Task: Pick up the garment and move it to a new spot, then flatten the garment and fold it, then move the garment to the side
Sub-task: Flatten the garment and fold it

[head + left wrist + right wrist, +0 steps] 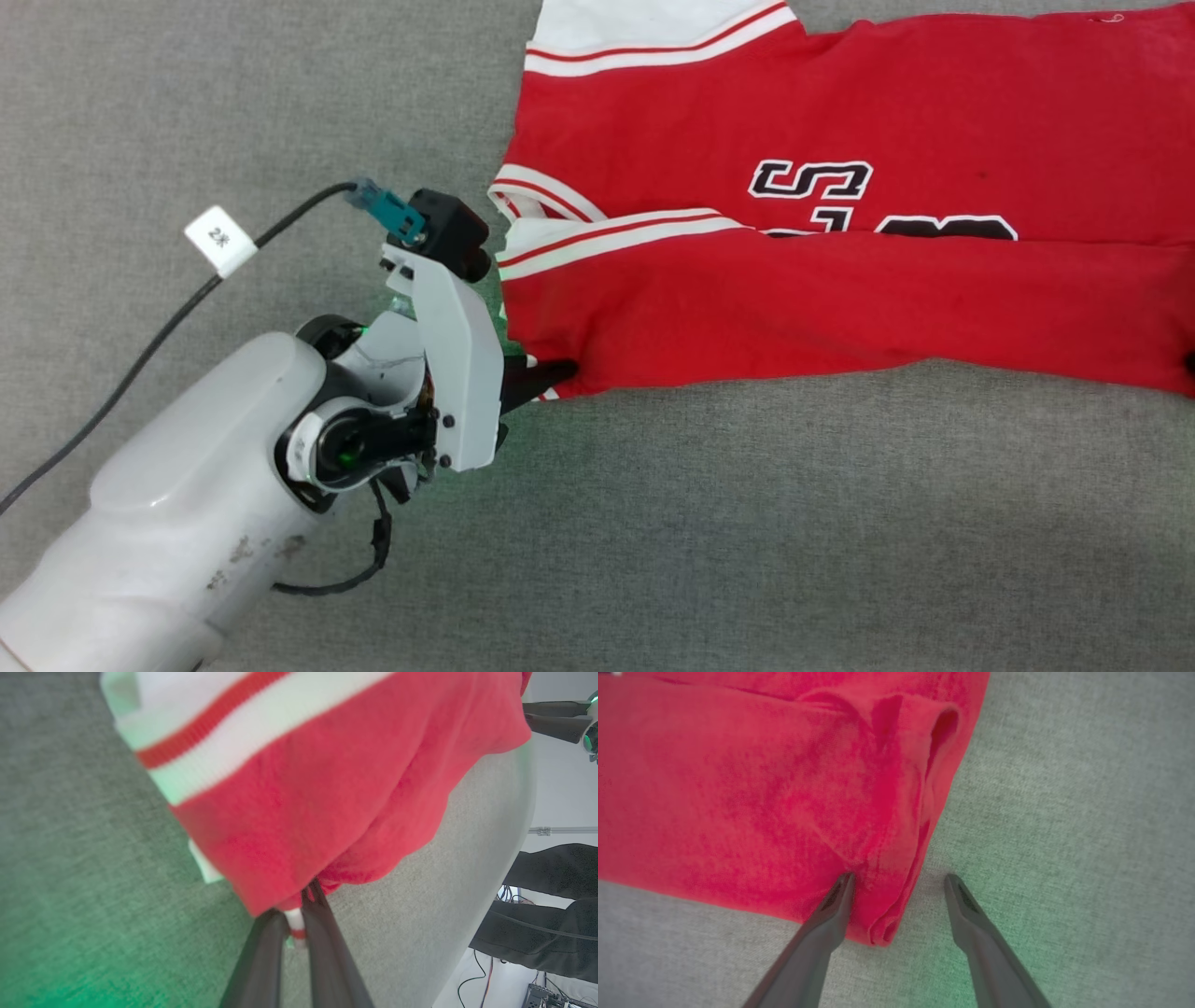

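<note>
While my left claw is clamping the near corner hem of the garment and my right claw is hanging spread wide astride the other corner, gripping nothing, I am judging that the cloth, lying half-folded across the grey surface, is needing both corners pinched before lifting level.

Tabletop: covered in grey woven fabric, flat, a green glow on it in places. One garment lies directly on it, red with white-and-red striped trim, folded over lengthwise, running out past the head view's right edge.
</note>
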`<state>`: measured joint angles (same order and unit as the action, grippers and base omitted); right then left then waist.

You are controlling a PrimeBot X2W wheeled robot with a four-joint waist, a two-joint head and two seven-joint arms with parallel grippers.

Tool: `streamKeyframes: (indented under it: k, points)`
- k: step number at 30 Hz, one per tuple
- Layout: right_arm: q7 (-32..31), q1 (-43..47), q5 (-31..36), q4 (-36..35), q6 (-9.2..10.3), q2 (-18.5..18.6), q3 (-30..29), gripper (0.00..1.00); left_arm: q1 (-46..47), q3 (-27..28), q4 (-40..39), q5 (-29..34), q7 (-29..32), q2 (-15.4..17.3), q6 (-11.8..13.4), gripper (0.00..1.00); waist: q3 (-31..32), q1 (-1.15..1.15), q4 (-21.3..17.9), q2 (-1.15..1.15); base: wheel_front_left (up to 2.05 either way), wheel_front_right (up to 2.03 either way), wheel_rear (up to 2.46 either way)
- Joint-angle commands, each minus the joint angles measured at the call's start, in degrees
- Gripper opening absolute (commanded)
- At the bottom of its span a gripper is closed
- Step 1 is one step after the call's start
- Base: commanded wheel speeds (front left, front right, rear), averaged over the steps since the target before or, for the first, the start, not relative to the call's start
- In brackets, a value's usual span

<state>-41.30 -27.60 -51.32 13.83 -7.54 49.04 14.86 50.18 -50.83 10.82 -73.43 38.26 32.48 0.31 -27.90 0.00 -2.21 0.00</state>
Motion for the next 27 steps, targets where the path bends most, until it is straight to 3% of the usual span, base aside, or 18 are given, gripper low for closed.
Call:
streamKeyframes:
  k: [1, 8, 13, 27]
  points:
    - [-1.02, 1.67, 1.06, 2.11, 0.11, -2.08, 2.69, 0.0, -2.51, -2.07, 1.8, 0.48, 0.39, -1.12, 0.05, 0.0, -0.02, 0.0, 0.16, 0.0, 0.0, 0.0, 0.0]
    - [-0.4, 2.4, 0.34, 3.04, 0.1, -2.36, 2.76, 0.0, -4.12, -1.83, 2.07, 0.04, -0.77, -0.8, -1.11, 0.0, 1.45, 0.0, 0.14, 0.0, 0.0, 0.0, 0.0]
    - [0.48, 4.67, -1.32, 2.64, 0.1, -1.07, 1.26, 0.0, -6.46, -1.69, -0.07, 0.06, -2.0, 1.66, -1.48, 0.0, 3.25, 0.0, 0.21, 0.0, 0.0, 0.0, 0.0]
    - [1.66, 20.72, -6.81, -7.22, 0.1, 2.94, -4.64, 0.0, -14.61, -1.75, -15.7, 1.15, -4.22, 10.47, 2.12, 0.0, 6.07, 0.0, 0.8, 0.0, 0.0, 0.0, 0.0]
